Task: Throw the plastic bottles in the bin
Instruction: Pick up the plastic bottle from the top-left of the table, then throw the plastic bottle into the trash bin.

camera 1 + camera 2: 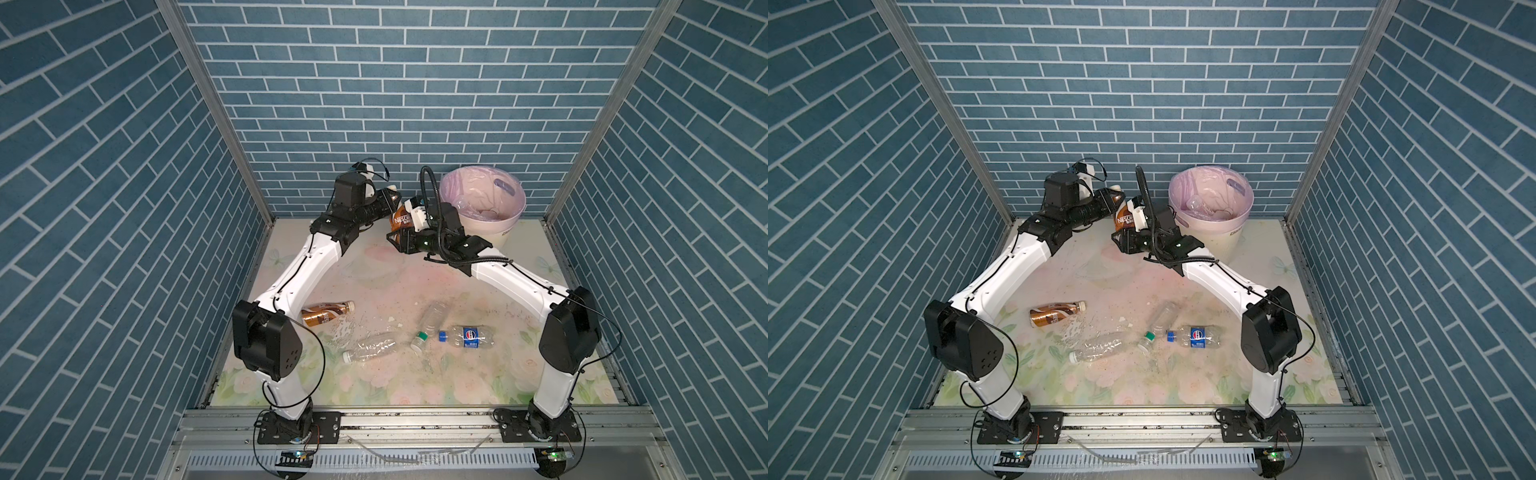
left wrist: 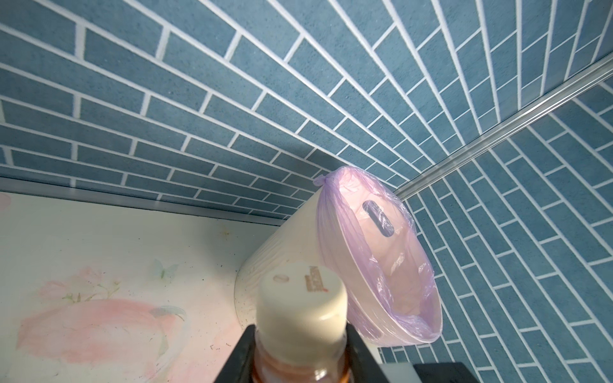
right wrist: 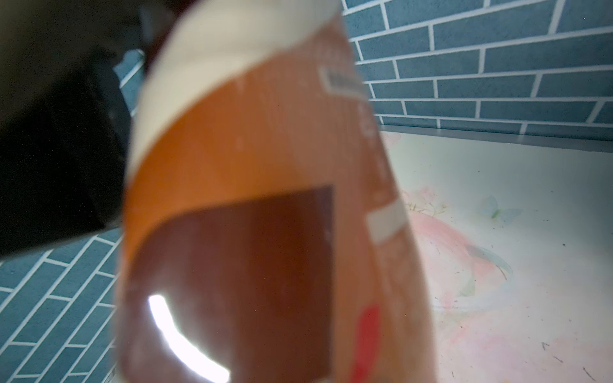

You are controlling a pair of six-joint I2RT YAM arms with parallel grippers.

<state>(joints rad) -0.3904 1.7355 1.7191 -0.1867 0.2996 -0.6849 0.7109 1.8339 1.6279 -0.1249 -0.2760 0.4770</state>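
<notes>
We see the left gripper (image 2: 300,333) clamped on the neck of a brown bottle (image 1: 401,217), held up just left of the bin (image 1: 505,230) at the back, right of centre. The right gripper (image 1: 395,237) is at this bottle's body; we cannot tell whether it grips.

On the near floral tabletop (image 1: 415,282) lie a second brown bottle (image 1: 326,312), a white-capped clear bottle (image 1: 370,351), a green-capped clear bottle (image 1: 430,322) and a blue-labelled bottle (image 1: 467,336).

Blue brick-pattern walls (image 1: 395,83) surround it. A thin lilac bag (image 2: 365,199) lines the bin.
</notes>
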